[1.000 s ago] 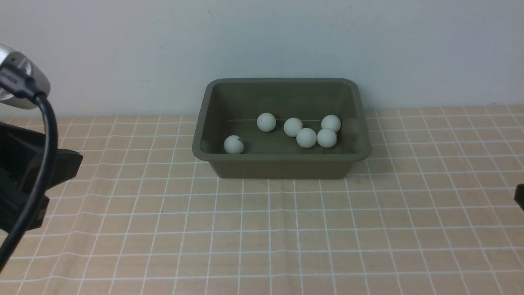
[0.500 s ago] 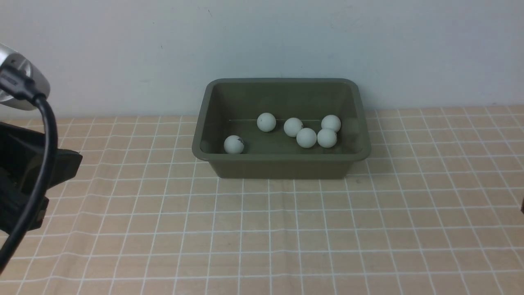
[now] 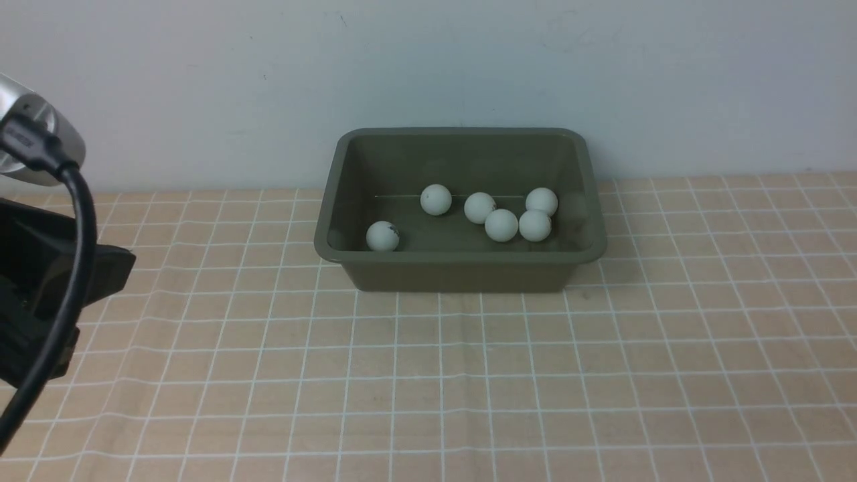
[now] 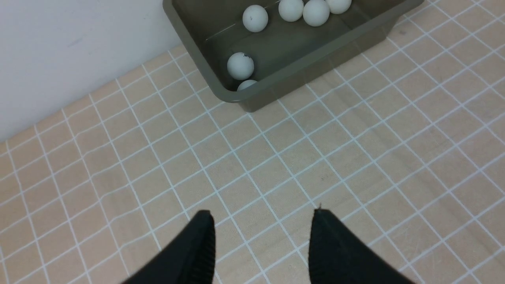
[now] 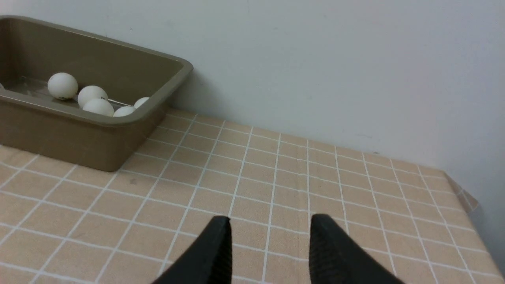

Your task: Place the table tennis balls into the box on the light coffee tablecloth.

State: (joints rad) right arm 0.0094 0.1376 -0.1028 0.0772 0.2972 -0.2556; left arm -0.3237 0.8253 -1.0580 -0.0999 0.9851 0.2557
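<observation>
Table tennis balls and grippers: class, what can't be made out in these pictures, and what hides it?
- Front view: one table tennis ball is hidden behind the near wall of the box. The left wrist view shows only its top above the rim.
- Left wrist view: the picture's edge cuts off a clustered ball.
- Front view: the right gripper is out of frame.
- All views: the balls' dark marks are too small to read.

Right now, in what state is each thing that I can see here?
Small matte white balls: all those visible lie inside the tub.
Olive-green rectangular plastic tub: upright on the cloth.
Tan grid-lined tablecloth: spread out, slightly creased.
Left fingers: apart, empty.
Right fingers: apart, empty.
</observation>
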